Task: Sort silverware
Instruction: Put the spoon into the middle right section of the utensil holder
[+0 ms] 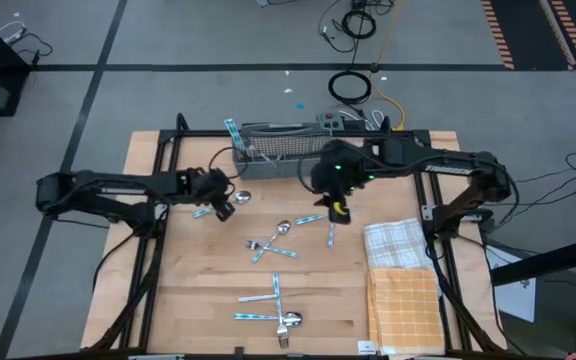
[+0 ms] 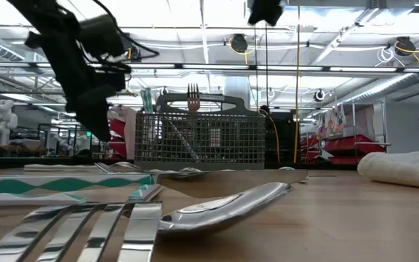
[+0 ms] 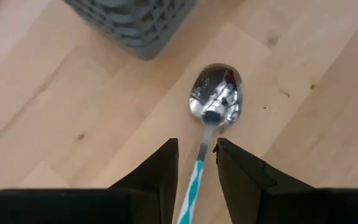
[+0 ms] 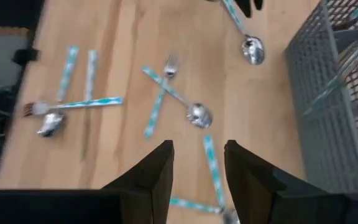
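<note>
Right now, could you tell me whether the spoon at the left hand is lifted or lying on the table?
Lying on the table: the left hand is above the spoon's striped handle, but has not lifted it.

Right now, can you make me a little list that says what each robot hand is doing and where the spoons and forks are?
left gripper: jaws part open, empty, above a spoon's blue handle, near the basket
right gripper: jaws open, empty, above the table by the basket
basket: grey mesh, some silverware standing inside
loose silverware: scattered on the wooden table
cloths: folded, on the table's right side
</note>
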Action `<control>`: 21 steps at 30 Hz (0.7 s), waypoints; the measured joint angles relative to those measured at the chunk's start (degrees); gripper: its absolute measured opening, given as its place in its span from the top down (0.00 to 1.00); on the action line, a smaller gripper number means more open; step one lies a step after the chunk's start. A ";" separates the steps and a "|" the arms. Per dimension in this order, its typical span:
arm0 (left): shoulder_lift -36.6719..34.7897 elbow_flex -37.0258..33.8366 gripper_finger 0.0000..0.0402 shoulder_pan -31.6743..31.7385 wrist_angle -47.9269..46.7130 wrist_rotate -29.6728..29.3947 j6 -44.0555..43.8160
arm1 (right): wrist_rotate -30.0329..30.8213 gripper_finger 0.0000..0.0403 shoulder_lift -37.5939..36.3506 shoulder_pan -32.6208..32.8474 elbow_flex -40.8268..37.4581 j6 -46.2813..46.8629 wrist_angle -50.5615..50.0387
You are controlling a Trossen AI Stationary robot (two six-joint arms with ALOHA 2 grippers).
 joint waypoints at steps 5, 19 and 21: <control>2.77 0.01 0.71 4.55 2.07 5.41 5.56 | 0.26 0.67 -3.88 1.29 0.07 2.59 -4.65; 5.26 0.02 0.62 7.77 3.63 14.60 9.46 | 0.55 0.67 -10.36 2.37 0.09 4.23 -9.19; 5.26 0.02 0.60 7.77 3.52 13.53 11.04 | 0.56 0.67 -10.52 2.38 0.09 4.18 -9.97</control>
